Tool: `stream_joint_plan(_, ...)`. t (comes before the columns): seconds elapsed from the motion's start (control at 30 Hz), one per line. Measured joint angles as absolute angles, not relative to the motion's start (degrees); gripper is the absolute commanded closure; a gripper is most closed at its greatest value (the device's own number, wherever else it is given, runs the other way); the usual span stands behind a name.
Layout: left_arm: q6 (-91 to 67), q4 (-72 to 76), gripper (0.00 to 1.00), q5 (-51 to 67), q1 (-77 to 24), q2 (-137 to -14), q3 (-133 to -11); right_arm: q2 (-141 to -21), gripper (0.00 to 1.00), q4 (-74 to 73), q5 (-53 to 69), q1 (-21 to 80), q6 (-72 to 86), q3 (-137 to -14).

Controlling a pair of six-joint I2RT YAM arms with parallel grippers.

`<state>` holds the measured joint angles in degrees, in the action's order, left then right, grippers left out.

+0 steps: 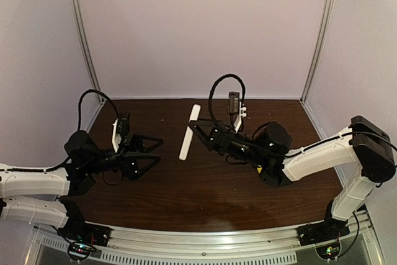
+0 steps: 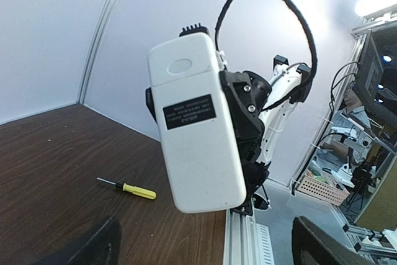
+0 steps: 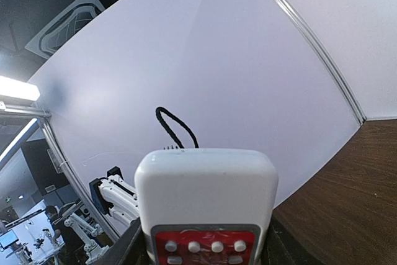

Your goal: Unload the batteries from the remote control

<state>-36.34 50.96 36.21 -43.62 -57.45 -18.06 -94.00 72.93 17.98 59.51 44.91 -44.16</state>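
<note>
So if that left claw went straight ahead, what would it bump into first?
Most likely the remote, held up by the right gripper, its white back facing the open left gripper. How far off is hard to tell.

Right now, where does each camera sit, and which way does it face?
Top external: high above the near edge, looking down at the table; left gripper and right gripper show.
Left wrist: faces the remote control's white back; its own open fingers show below.
Right wrist: looks up the remote control's button face toward the wall; its dark fingers flank it.
Shared: all see the remote control.
</note>
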Motion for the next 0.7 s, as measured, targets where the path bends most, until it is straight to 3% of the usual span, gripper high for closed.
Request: stream_joint_plan(0.7,-37.4,51.4,0.03,39.6,-49.6,-63.4,-21.5,-96.7,0.65,75.1,19.5,63.8,41.9,-45.8)
